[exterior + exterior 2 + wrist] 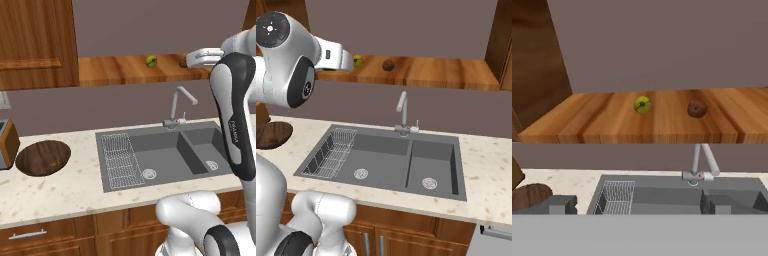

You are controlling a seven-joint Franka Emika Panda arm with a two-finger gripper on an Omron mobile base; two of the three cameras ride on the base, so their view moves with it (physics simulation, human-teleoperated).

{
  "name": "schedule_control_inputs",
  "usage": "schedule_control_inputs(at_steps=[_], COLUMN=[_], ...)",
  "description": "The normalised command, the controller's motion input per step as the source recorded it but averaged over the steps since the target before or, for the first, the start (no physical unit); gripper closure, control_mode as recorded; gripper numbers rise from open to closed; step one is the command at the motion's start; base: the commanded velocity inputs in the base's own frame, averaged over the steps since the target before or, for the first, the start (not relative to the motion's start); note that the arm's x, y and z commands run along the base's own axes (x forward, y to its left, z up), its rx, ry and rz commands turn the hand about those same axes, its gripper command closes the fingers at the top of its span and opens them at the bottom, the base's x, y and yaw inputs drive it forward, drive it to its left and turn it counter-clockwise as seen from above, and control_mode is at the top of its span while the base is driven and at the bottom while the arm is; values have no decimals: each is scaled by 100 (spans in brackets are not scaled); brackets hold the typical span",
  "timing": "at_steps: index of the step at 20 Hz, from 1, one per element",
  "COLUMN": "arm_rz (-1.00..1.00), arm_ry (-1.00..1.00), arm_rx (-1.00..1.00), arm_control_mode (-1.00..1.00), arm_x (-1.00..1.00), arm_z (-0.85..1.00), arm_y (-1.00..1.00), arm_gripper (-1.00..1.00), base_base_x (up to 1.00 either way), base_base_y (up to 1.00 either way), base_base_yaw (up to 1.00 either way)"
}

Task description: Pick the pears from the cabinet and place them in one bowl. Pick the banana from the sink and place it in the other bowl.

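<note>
Pears [642, 105] are sitting apart on the cabinet [612, 117] shelf, green one left. Gripper [637, 204] is hanging wide open and empty, probably lining up for a grab.

The arm [232, 115] hides part of the reddish-brown pear [183, 61] in the left base view.

Small dark lettering running down the arm [235, 131] in the left base view, too small and blurred to read. No other readable text, label, number or sign anywhere else in these views.
</note>
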Motion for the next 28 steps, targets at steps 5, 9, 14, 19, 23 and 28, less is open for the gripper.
schedule_control_inputs(at_steps=[5,9,14,19,23,28], arm_rz=[-4,-2,-1,-1,-1,0], arm_ry=[0,-1,0,0,1,3], arm_rx=[0,-1,-1,0,0,0], arm_control_mode=[-100,-100,-100,-100,-100,-100], arm_x=[76,66,72,82,87,83], arm_z=[-2,-14,-14,-12,-9,-9], arm_y=[0,3,10,13,7,6], arm_gripper=[-100,-100,-100,-100,-100,-100], base_base_x=[0,0,0,0,0,0], base_base_y=[0,0,0,0,0,0], base_base_yaw=[0,0,0,0,0,0])
